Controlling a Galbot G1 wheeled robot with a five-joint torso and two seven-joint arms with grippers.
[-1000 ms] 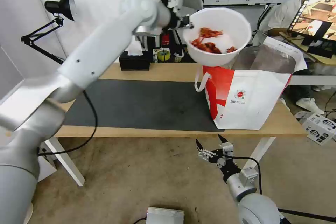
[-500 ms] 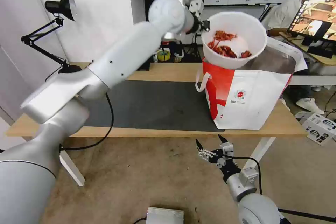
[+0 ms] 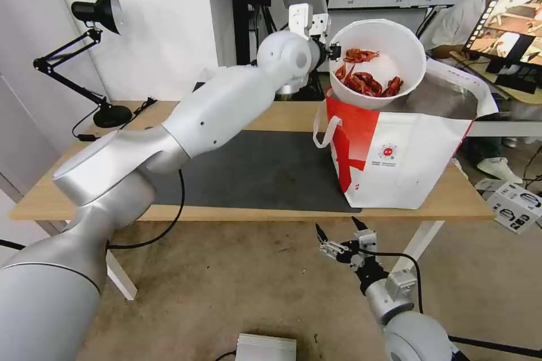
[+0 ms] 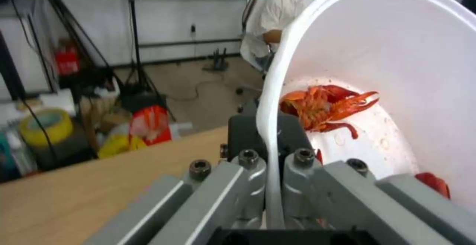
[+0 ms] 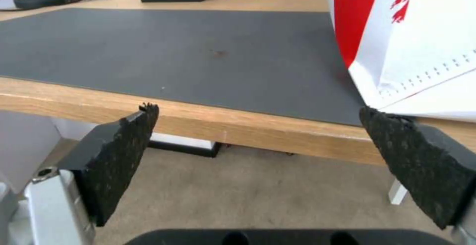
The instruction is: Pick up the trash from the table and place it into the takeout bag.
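Desk lamp (image 3: 96,11): standing at the far left corner of the table (image 3: 293,115), black, untouched.
Mat (image 3: 254,166): lying dark grey over the middle of the table, bare.
Left gripper (image 3: 334,52): reaching high over the table toward the bag, pinching the rim of the bowl (image 3: 377,62) tightly between its fingers (image 4: 250,170); one finger outside the wall, one inside.
Bowl: hanging tilted in the air, just above the left side of the bag's open mouth, carrying red crayfish shells (image 3: 364,76).
Takeout bag (image 3: 401,152): standing upright on the right part of the table, partly on the mat, mouth open, silver lining showing.
Right gripper (image 3: 339,237): waiting low, in front of the table edge and below it, pads (image 5: 124,141) spread wide apart, holding nothing.
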